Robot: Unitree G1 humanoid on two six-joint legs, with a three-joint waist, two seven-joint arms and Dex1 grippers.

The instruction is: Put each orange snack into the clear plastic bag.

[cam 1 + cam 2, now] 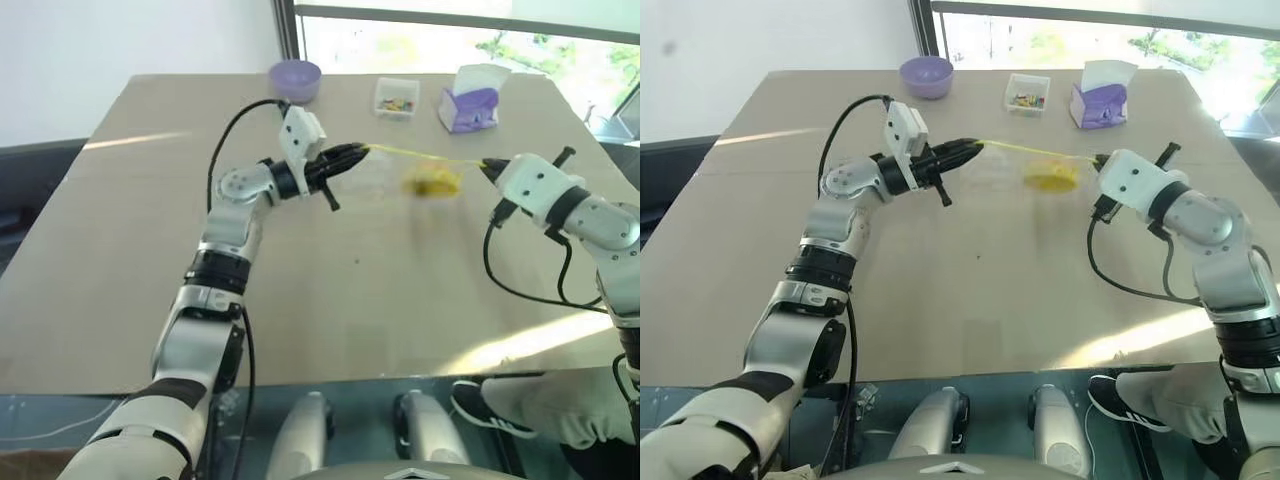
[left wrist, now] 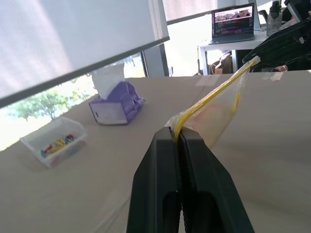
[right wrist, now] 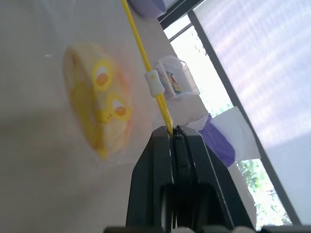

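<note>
One clear plastic bag (image 1: 1035, 170) hangs above the desk (image 1: 970, 280) at frame centre, its yellow seal strip stretched left to right. The left pincer (image 1: 973, 146) and right pincer (image 1: 1099, 159) each pinch one end. One orange snack (image 1: 1051, 179) sits inside. Along the far edge stand one purple bowl (image 1: 926, 75), one small clear box (image 1: 1027, 93) and one tissue box (image 1: 1099, 100); the near desk is open.

no readable text, labels, brands, numbers or signs on anything in view
</note>
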